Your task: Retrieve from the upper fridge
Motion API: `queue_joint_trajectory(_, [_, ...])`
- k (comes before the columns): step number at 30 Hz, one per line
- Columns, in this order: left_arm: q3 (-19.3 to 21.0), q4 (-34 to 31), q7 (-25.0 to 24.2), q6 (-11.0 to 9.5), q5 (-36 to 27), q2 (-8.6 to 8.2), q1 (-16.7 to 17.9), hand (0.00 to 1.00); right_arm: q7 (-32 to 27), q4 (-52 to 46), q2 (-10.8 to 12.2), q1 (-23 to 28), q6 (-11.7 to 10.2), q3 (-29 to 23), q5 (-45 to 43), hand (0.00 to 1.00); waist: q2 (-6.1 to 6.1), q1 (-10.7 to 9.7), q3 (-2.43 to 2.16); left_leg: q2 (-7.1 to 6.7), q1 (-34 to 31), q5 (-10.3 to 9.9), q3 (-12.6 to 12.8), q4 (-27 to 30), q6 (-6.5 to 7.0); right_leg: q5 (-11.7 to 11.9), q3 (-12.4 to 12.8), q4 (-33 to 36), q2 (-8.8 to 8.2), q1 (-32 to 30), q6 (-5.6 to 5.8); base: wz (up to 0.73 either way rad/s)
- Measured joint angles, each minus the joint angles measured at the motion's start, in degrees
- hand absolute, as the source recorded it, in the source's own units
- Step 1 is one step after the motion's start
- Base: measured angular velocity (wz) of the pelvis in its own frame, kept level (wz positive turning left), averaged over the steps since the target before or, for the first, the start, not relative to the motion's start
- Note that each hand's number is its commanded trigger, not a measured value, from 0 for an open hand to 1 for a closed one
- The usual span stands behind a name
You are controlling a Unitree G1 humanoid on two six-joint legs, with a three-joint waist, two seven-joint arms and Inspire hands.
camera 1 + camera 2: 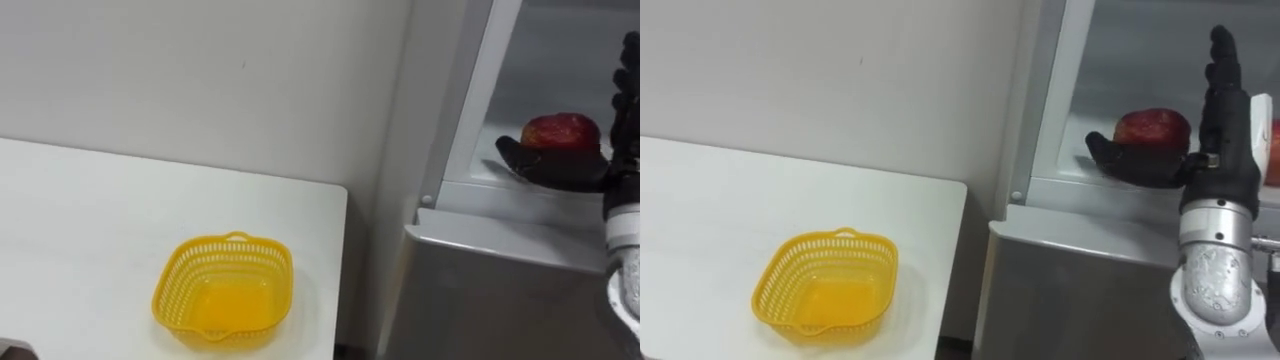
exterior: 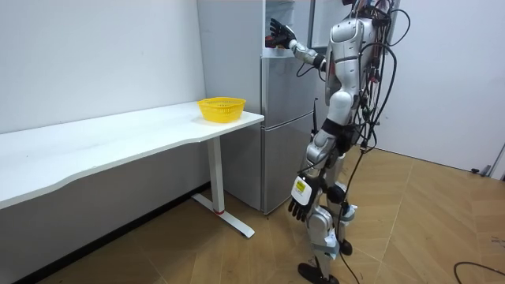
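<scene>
- Red fruit (image 1: 1152, 128) lies on the white shelf (image 1: 1080, 185) of the open upper fridge compartment, close to the shelf's front edge.
- The right hand (image 1: 1225, 150) is raised inside this compartment, just to the right of the fruit, with the palm turned toward it.
- Its fingers (image 1: 1221, 70) are straight and close together, and they point up beside the fruit, higher than its top.
- The thumb (image 1: 1120, 160) is stretched out wide and low along the front of the fruit, near the shelf's front edge.
- So the fruit sits in the open fork between thumb and fingers. Nothing is closed round it, and I cannot tell whether the hand touches it.
- The left hand (image 2: 301, 203) hangs beside the robot's thigh with loose fingers that hold nothing.
- The robot stands upright in front of the grey fridge (image 2: 284, 134).
- A yellow basket (image 1: 222, 285) stands on the white table (image 1: 80, 220), near the table's end edge beside the fridge.
</scene>
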Motion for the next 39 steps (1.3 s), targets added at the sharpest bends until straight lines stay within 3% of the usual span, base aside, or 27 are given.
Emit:
queue_joint_trajectory(16, [0.00, -1.29, -0.01, 0.06, 0.49, 0.09, 1.20, 0.00, 3.69, 6.47, -2.64, -6.07, -0.05, 0.57, -0.14, 0.00, -0.80, 0.49, 0.13, 0.00, 0.22, 0.02, -0.76, 0.00, -0.03, 0.00, -0.80, -0.06, 0.00, 0.62, 0.00, 0.02])
queue_joint_trajectory(33, [-0.01, -1.28, 0.04, 0.06, 0.50, 0.08, 1.35, 0.00, 4.61, 7.97, -3.35, -6.19, -0.05, 0.59, -0.21, 0.00, -0.99, 0.63, 0.25, 0.00, 0.58, 0.05, -0.73, -0.08, -0.07, 0.00, -0.64, -0.02, 0.01, 0.77, 0.00, 0.00])
queue_joint_trajectory(39, [0.03, -1.28, 0.25, 0.06, 0.49, 0.09, 1.27, 0.00, 4.58, 9.14, -4.01, -6.24, -0.05, 0.59, -0.20, 0.00, -1.44, 0.87, 0.53, 0.00, 0.58, 0.05, -0.58, -0.08, -0.07, 0.00, -0.54, 0.00, 0.00, 0.67, 0.00, 0.00])
